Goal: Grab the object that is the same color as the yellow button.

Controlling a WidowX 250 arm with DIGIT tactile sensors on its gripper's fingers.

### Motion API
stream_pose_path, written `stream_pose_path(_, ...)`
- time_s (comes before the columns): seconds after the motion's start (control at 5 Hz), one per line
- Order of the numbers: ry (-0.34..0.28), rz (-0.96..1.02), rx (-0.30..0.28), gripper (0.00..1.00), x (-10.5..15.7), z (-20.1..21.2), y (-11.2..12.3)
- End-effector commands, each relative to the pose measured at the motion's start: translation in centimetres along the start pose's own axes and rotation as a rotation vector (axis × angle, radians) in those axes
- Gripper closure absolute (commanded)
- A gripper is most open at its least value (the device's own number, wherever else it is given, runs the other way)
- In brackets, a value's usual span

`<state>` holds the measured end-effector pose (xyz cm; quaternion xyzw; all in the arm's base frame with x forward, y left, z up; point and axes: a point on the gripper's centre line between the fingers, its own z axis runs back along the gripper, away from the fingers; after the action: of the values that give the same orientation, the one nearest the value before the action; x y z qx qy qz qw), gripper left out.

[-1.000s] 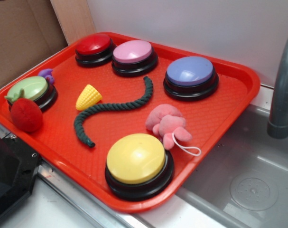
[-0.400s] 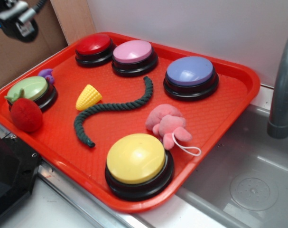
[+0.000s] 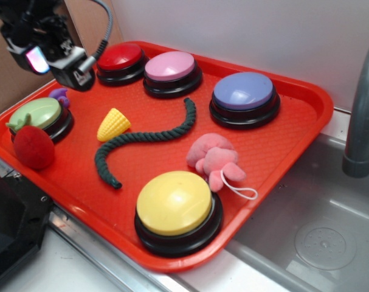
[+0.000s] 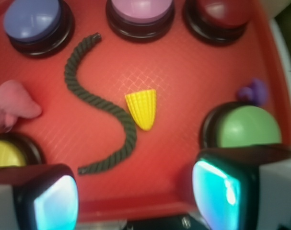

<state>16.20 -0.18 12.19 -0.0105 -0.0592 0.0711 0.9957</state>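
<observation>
White wall is backing a steel sink (image 3: 318, 237), and a red tray (image 3: 293, 131) is sitting beside its basin. I am seeing the gripper (image 3: 75, 74) hanging over the tray's far left corner, near the red button (image 3: 120, 58), with nothing between its fingers; in the wrist view the two glowing pads (image 4: 54, 203) are standing wide apart, so it is open. The yellow corn piece (image 3: 113, 124) is lying on the tray floor, just beside the dark green rope (image 3: 144, 137), which is curving across the middle. The yellow button (image 3: 174, 202) is sitting at the near edge, close to a pink plush toy (image 3: 213, 158). A pink button (image 3: 171, 67) and a purple button (image 3: 243, 91) are lining the back. At the left, a light-green button (image 3: 37, 113) is sitting with a red strawberry toy (image 3: 33, 146) touching it and a small purple piece (image 3: 61, 95) behind it.
</observation>
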Motion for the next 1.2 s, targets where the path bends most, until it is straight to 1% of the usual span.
stream_pose_path(0.0, -0.010, 0.036, -0.010, 0.00, 1.6, -4.2, 0.4)
stream_pose_path(0.2, -0.008, 0.047, 0.039, 0.00, 1.9, -5.8, 0.4)
stream_pose_path(0.4, -0.005, 0.075, 0.058, 0.00, 2.6, -7.2, 0.7)
stream_pose_path(0.6, 0.005, 0.087, 0.055, 0.00, 3.8, -8.8, 0.9)
stream_pose_path(0.8, 0.018, 0.087, 0.060, 0.00, 4.4, -10.0, 1.0)
stream_pose_path(1.0, 0.020, 0.095, 0.055, 0.00, 4.8, -10.3, 1.2)
